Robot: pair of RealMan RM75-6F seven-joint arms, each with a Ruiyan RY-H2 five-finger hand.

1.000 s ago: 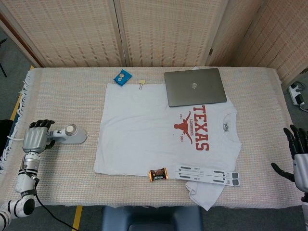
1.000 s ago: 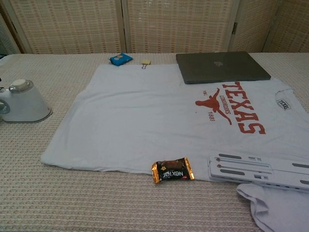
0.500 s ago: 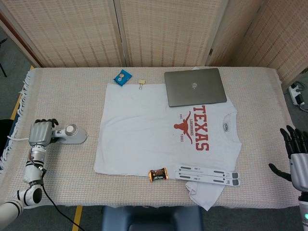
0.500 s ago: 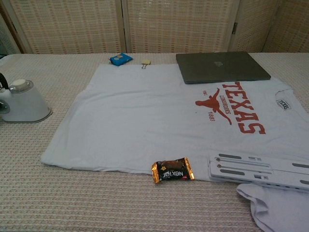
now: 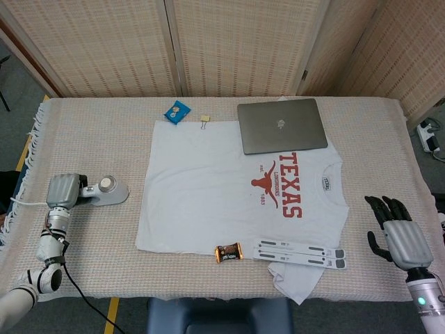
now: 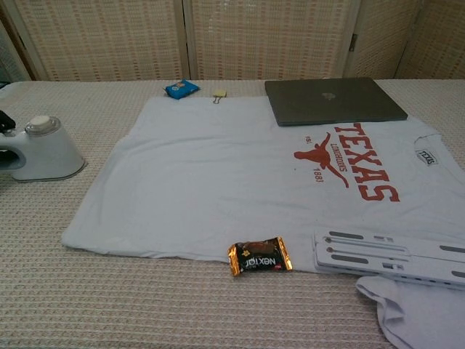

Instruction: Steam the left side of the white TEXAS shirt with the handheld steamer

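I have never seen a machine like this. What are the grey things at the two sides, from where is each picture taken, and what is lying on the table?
The grey things are the two hands of a robot, each on its own arm. One picture looks down from the robot's head, the other looks forward from its chest.

On the table lies a white shirt with red TEXAS print. A closed laptop rests on its upper edge and a flat white stand on its lower edge. Beside the shirt are a snack bar, a blue packet and a small clip.

The left hand holds the handle of the white steamer, which stands on the table cloth, apart from the shirt. The right hand holds nothing; its fingers are spread. The chest view shows the steamer, but hardly any of the hands.
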